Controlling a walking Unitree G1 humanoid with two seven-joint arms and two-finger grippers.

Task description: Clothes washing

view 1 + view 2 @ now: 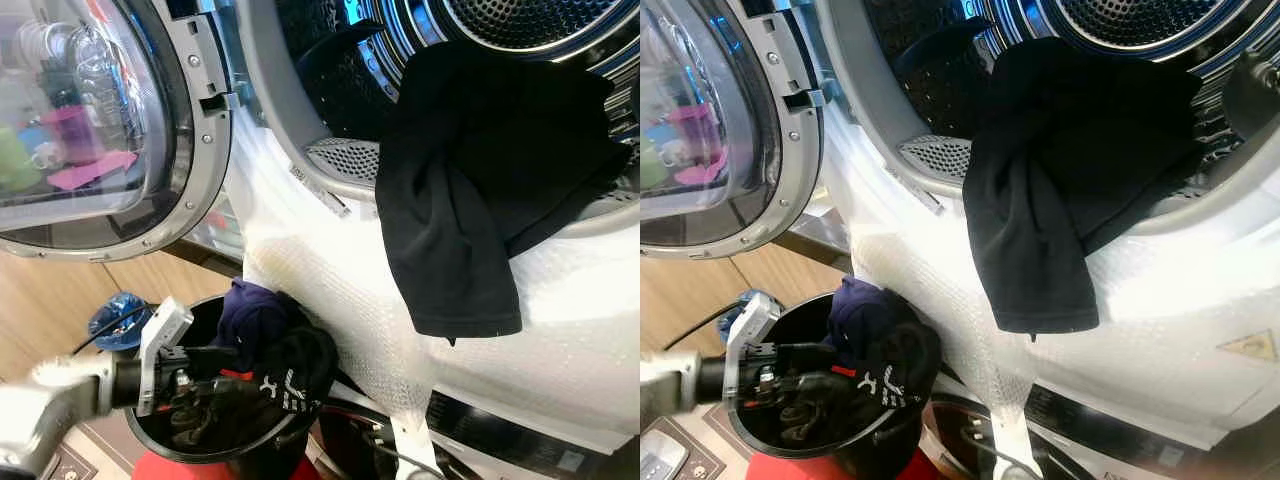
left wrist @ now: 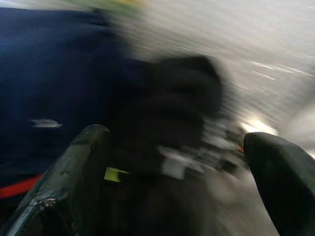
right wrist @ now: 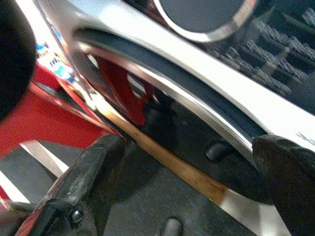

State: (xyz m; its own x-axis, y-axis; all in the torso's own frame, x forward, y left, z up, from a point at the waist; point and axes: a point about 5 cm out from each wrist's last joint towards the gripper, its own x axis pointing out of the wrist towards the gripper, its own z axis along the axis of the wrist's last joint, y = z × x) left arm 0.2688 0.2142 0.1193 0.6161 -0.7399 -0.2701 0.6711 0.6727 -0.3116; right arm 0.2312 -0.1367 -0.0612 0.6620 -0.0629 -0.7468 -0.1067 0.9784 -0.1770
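Observation:
A black garment [image 1: 470,190] hangs half out of the washing machine's drum [image 1: 520,20], draped over the white front rim. Below stands a black bucket [image 1: 150,435] holding a navy garment [image 1: 255,315] and a black garment with white print [image 1: 295,375]. My left gripper [image 1: 225,385] reaches into the bucket from the left, against the clothes. In the blurred left wrist view its fingers [image 2: 83,167] stand open with dark cloth between them. My right gripper [image 3: 192,191] is open and empty, low by the machine's base.
The round glass door [image 1: 90,120] is swung wide open to the left. A blue object [image 1: 115,320] stands on the tiled floor beside the bucket. The bucket stands on something red [image 1: 150,468]. Cables [image 1: 390,455] run along the machine's foot.

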